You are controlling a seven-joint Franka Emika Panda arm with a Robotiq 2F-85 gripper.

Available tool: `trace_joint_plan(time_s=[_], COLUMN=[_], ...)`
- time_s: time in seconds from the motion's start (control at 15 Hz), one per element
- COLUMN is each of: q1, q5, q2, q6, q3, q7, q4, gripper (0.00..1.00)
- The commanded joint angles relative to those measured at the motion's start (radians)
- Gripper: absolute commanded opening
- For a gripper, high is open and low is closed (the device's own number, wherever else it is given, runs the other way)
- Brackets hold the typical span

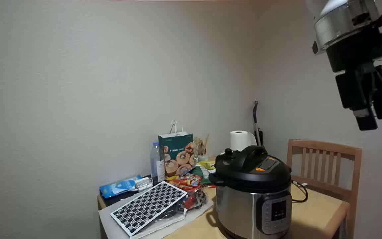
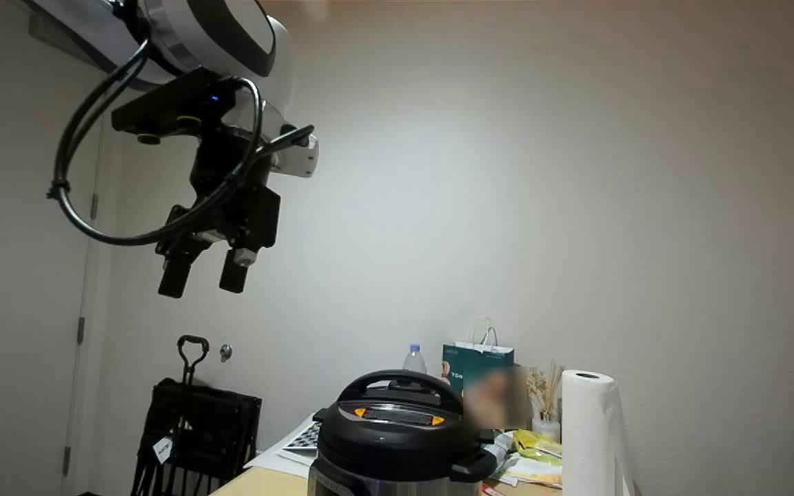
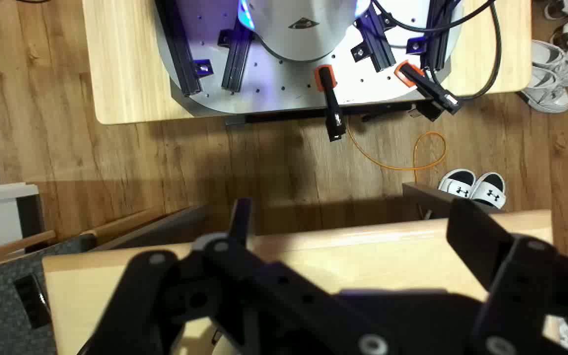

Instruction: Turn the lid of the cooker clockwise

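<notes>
Gripper (image 3: 355, 224) (blurred) part-hides table (image 3: 377, 264); 2 exterior views crop cooker (image 1: 239, 210).

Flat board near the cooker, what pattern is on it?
The board has black-and-white checks, showing best in an exterior view.

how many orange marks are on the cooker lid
2: in an exterior view, one orange mark at the left end of the label on the lid, another orange mark at the right; others may be hidden.
</notes>
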Motion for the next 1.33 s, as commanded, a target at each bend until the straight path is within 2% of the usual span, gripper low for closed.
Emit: trace_joint_plan(time_s=[0.0,0.33,0.53,1.07,1.13,1.27], q1=[0.003,0.003,-0.016,-0.059,-0.044,-0.044], q5=[-0.001,-0.001,0.057,0.032,0.038,0.038], q2=[0.001,0.001,0.061,0.266,0.210,0.232], q6=[-0.001,-0.001,-0.015,-0.026,-0.001,-0.002], q3=[-0.002,-0.002,-0.015,-0.017,-0.023,-0.024], q7=[0.002,0.002,0.045,0.123,0.094,0.096], q4=[0.002,0.002,0.033,0.264,0.199,0.219], gripper=[1.00,1.00,1.00,1.00,1.00,1.00])
